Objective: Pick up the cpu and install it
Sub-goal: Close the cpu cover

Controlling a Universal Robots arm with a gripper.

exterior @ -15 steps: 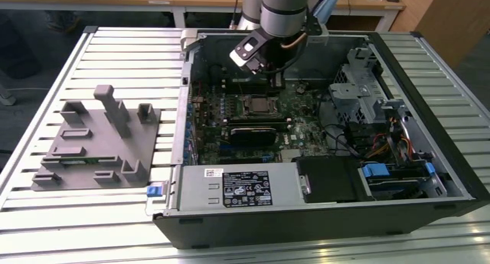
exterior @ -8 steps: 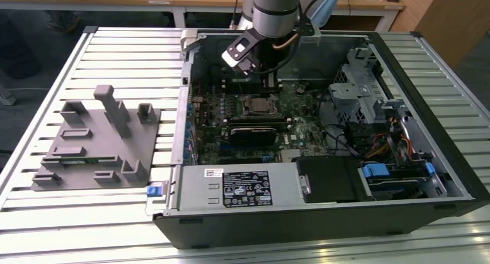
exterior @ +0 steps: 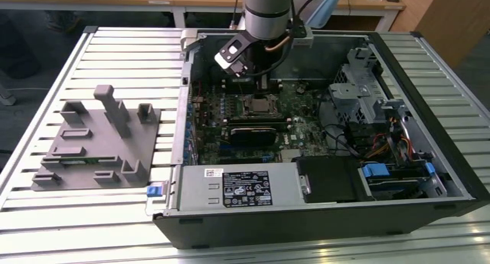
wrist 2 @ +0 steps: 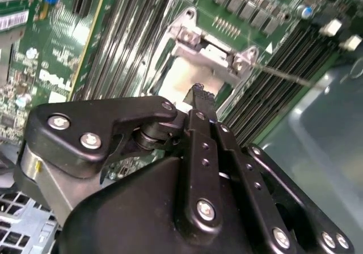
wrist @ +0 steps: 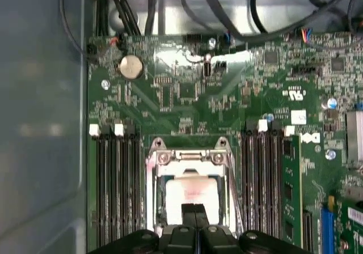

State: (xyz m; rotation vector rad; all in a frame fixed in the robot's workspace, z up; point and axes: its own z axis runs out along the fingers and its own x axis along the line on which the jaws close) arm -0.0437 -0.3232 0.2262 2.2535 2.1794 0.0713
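Gripper [wrist: 193, 210] hung low over the motherboard [wrist: 187, 95], fingertips drawn together with no gap and nothing seen pinched between them. Cpu [wrist: 190, 193] lay flat inside the metal socket frame [wrist: 154, 180], pale top up, directly beneath the tips; contact could not be told. Judged a seated chip, not a carried one. Memory slots [wrist: 116, 186] flanked the frame closely on both sides, and a thin retention lever [wrist 2: 283, 75] jutted out past one corner, crowding the approach. Cables [wrist: 227, 16] ran near the board's edge. In the exterior view the arm [exterior: 267, 11] reached down into the open computer case [exterior: 428, 63]; grey fixture [exterior: 100, 143] sat well apart on the slatted table [exterior: 77, 218], at that view's left.
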